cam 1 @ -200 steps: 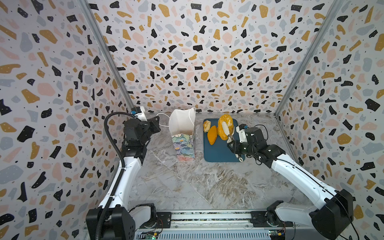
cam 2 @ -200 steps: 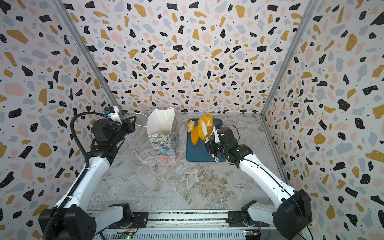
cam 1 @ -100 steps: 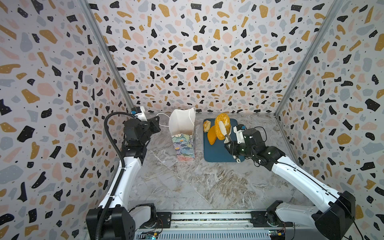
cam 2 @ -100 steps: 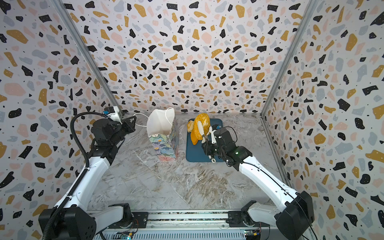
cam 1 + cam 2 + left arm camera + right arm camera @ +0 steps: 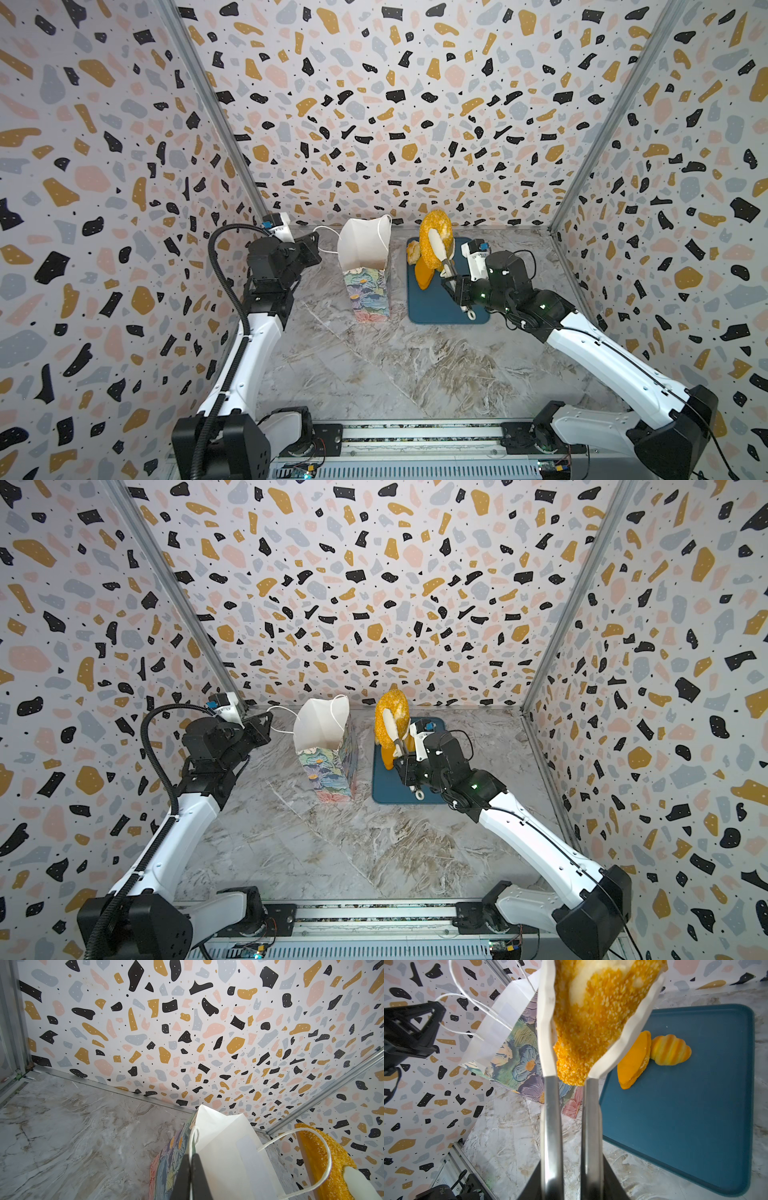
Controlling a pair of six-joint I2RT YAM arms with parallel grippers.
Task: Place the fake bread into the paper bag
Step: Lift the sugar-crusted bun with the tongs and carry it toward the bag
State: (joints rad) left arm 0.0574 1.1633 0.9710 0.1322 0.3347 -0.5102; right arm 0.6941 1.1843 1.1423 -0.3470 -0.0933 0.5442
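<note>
The seeded loaf (image 5: 441,219) stands on end in the air over the left far corner of the dark-blue tray (image 5: 440,309), pinched across its width between the white tips of the tongs in the right gripper (image 5: 436,249). The tongs are closed on it, and the crumbly orange crust bulges out between them in the right wrist view. In both top views the loaf is between 12 and 1 o'clock on the marble tabletop (image 5: 374,374), near the back wall.

Two more breads lie on the tray under it: a smooth orange oval (image 5: 633,1061), at 6 o'clock from the loaf in a top view, and a ridged roll (image 5: 670,1049) touching the oval's side. The rest of the tray is bare blue.

At 9 o'clock from the loaf, just beside the tray, the paper bag (image 5: 366,293) stands upright with its white-lined mouth open (the flower print shows only on the lower part in both top views). At 9 o'clock from the bag's mouth the left gripper (image 5: 190,1176) has its black jaws pressed together on a thin white cord handle (image 5: 194,1134), the cord running taut from the bag's rim into the pinch. The second handle loops loose towards the loaf.
</note>
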